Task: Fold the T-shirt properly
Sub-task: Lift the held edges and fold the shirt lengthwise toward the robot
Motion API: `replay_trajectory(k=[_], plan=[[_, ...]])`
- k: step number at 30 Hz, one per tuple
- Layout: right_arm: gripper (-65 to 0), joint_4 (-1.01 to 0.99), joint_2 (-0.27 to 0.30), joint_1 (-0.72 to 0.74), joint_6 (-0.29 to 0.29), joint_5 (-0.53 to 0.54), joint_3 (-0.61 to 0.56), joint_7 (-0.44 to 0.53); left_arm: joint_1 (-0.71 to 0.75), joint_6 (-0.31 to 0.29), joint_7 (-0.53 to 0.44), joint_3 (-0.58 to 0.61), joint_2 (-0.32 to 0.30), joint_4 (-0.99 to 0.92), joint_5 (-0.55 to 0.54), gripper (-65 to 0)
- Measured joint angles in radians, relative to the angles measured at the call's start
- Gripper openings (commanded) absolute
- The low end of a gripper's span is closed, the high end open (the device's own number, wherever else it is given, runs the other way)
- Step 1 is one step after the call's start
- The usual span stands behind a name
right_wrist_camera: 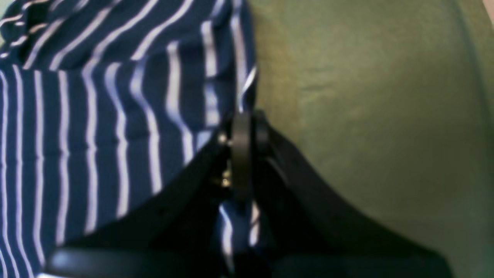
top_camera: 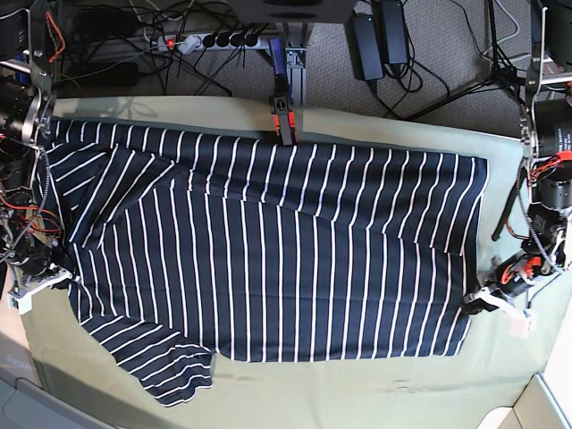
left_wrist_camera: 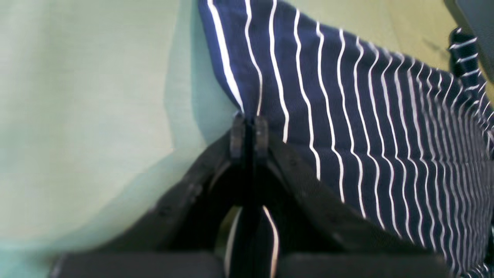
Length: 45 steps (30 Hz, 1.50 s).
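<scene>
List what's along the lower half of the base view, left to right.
right gripper pinching the shirt edge → T-shirt spread across the table cloth → left gripper pinching the opposite edge.

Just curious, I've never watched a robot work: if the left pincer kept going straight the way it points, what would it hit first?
Probably more of the T-shirt: the left pincer, shut on its edge, points across the striped cloth. Depth is hard to judge.
</scene>
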Motion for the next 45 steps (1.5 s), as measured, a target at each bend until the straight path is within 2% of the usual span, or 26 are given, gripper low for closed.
replay_trajectory(k=[3, 5, 8, 11, 13, 17, 21, 27, 34, 39, 45], plan=[[-65.0, 0.0, 0.021, 0.0, 0.0, 0.001, 0.0, -0.018, 0.0, 0.0, 0.053, 0.0, -0.015, 0.001, -0.053, -65.0], [-65.0, 0.0, 0.032, 0.0, 0.0, 0.043, 0.0, -0.029, 0.0, 0.0, 0.085, 0.0, -0.016, 0.001, -0.096, -65.0], [-65.0, 0.0, 0.045, 0.0, 0.0, 0.12, 0.0, -0.091, 0.0, 0.0, 0.152, 0.0, -0.02, 0.001, -0.166, -65.0], [-65.0, 0.0, 0.058, 0.0, 0.001, 0.135, 0.0, -0.143, 0.0, 0.0, 0.223, 0.0, -0.02, 0.001, -0.227, -65.0], [-65.0, 0.0, 0.064, -0.003, 0.001, 0.139, 0.0, -0.148, 0.0, 0.0, 0.272, 0.0, -0.02, 0.001, -0.274, -65.0], [-65.0, 0.005, 0.09, -0.031, 0.011, 0.215, 0.0, -0.149, 0.02, 0.0, 0.353, 0.0, -0.021, 0.05, -0.32, -65.0], [-65.0, 0.026, 0.112, -0.096, 0.018, 0.278, 0.0, -0.169, 0.119, 0.0, 0.372, 0.002, -0.037, 0.224, -0.323, -65.0], [-65.0, 0.183, 0.142, -0.214, 0.019, 0.315, -0.003, -0.177, 0.262, -0.008, 0.383, 0.005, -0.107, 0.446, -0.336, -65.0], [-65.0, 0.328, 0.198, -0.328, 0.019, 0.39, -0.004, -0.227, 0.297, -0.008, 0.402, 0.005, -0.182, 0.497, -0.365, -65.0], [-65.0, 0.344, 0.212, -0.35, 0.018, 0.401, -0.002, -0.234, 0.32, -0.008, 0.414, 0.006, -0.198, 0.505, -0.376, -65.0], [-65.0, 0.344, 0.223, -0.356, 0.018, 0.42, -0.002, -0.272, 0.414, -0.008, 0.428, 0.006, -0.216, 0.594, -0.401, -65.0]])
